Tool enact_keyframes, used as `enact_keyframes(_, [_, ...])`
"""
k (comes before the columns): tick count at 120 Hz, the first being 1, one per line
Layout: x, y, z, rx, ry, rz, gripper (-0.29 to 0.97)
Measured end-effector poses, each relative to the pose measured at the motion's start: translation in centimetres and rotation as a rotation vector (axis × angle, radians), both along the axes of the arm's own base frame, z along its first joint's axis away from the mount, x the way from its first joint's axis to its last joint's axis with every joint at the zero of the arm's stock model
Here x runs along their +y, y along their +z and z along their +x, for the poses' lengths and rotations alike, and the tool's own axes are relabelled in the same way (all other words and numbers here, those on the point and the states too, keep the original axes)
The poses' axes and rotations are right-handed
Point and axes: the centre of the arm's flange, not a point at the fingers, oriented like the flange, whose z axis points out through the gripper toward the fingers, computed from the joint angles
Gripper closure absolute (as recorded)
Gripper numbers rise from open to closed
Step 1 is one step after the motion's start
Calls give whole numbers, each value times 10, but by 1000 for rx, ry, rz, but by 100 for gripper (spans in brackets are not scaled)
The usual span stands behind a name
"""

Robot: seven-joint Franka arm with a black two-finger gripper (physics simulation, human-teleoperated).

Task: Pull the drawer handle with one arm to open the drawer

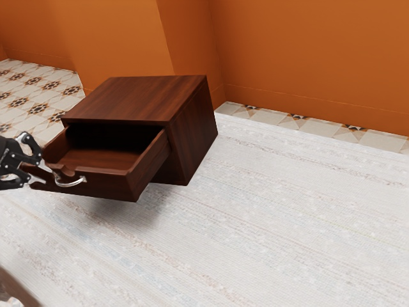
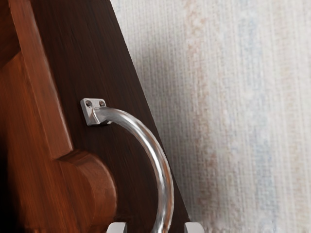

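Observation:
A dark wooden cabinet (image 1: 144,96) stands on a pale carpet, and its drawer (image 1: 108,167) is pulled well out toward the exterior view's left. A curved silver handle (image 1: 69,181) is mounted on the drawer front. My black gripper (image 1: 45,174) is at the exterior view's left edge, right at that handle. In the wrist view the handle (image 2: 155,155) arcs down between my two fingertips (image 2: 116,227), with a gap on each side of the bar. The gripper is open around the handle.
Pale carpet (image 1: 275,211) spreads across the exterior view's right and front. Patterned floor tiles (image 1: 32,96) and orange walls (image 1: 307,45) lie behind the cabinet.

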Motion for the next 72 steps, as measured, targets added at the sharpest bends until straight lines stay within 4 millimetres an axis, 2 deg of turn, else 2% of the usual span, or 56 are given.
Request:
enact_keyframes(6, [4, 29, -2, -9, -6, 20, 59])
enact_keyframes(10, [0, 52, 4, 8, -23, 55, 57])
enact_keyframes(19, [-33, 97, 47, 110, -91, 151, 48])
enact_keyframes(27, [-70, 112, 91, 222, -138, 187, 35])
enact_keyframes(38, [-129, 114, 140, 364, -170, 205, 23])
enact_keyframes(48, [-175, 106, 154, 466, -137, 199, 15])
enact_keyframes(57, [-184, 92, 158, 544, -43, 169, 11])
enact_keyframes(72, [-188, 83, 155, 608, 110, 117, 6])
